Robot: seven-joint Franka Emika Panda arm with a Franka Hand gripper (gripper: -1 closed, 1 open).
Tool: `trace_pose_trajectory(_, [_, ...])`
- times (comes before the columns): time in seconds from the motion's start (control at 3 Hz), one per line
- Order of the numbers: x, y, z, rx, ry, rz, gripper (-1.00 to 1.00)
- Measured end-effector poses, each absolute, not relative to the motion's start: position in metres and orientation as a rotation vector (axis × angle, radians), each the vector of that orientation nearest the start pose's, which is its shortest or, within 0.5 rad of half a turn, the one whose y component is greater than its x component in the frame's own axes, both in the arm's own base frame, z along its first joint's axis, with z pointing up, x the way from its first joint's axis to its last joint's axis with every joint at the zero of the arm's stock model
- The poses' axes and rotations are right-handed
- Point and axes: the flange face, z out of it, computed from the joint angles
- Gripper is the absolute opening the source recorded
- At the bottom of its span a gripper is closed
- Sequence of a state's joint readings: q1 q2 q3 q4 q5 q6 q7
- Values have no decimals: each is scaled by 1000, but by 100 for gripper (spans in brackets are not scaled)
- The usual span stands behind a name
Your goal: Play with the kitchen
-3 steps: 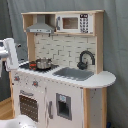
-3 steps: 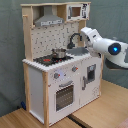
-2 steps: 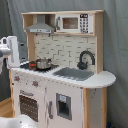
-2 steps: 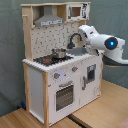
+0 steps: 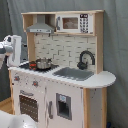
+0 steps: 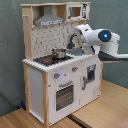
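nothing on the kitchen (image 5: 65,75) looks changed so far; by my reading the play has barely begun. it stands upright on a wooden surface, long axis vertical, front facing the first exterior view's lower left. the arm (image 6: 97,40) is in front of the kitchen; whether the gripper is spread or closed, i cannot tell.

No text, brand, number or sign is showing legibly anywhere in either exterior view. The microwave (image 5: 73,23) on the kitchen (image 5: 60,75) is carrying a panel of small buttons beside its window, but whatever is printed on them is not coming through as readable characters. The knobs (image 6: 65,73) below the stovetop are likewise showing no markings that can be read.
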State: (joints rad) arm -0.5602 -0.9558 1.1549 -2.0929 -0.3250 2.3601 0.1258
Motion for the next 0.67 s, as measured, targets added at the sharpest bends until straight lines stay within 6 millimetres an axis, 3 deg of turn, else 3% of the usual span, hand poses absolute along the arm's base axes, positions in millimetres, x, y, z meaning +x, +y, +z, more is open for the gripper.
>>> trace_pose_trajectory(0.67, [328, 426, 598, 2048, 754, 992, 100])
